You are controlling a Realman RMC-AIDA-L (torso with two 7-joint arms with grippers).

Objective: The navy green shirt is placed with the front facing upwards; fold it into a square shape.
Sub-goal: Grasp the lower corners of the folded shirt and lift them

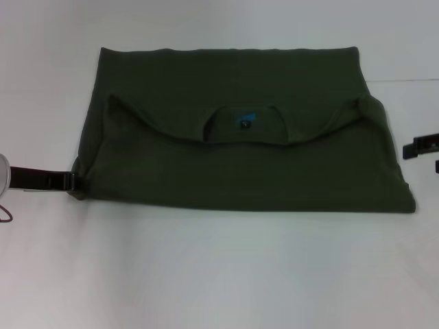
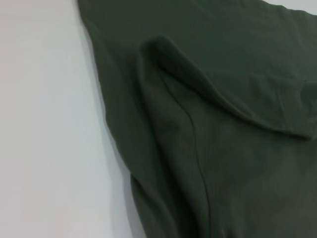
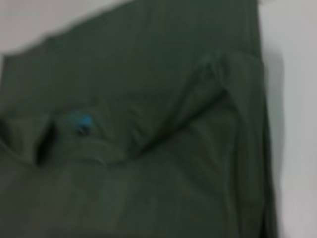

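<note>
The navy green shirt (image 1: 240,157) lies on the white table as a wide rectangle, with sleeves and hem folded in. Its round collar and small blue neck label (image 1: 245,118) show in a curved opening at the middle. My left gripper (image 1: 70,180) sits at the shirt's near left corner, touching the slightly bunched edge. Off the shirt's right edge, my right gripper (image 1: 429,155) is open and holds nothing. The left wrist view shows the shirt (image 2: 208,129) and its folded edge up close. In the right wrist view the shirt (image 3: 148,173) appears with the label (image 3: 81,120).
The white table (image 1: 219,274) runs all around the shirt, with a broad bare strip in front. A thin dark cable (image 1: 5,214) hangs by my left arm at the left edge.
</note>
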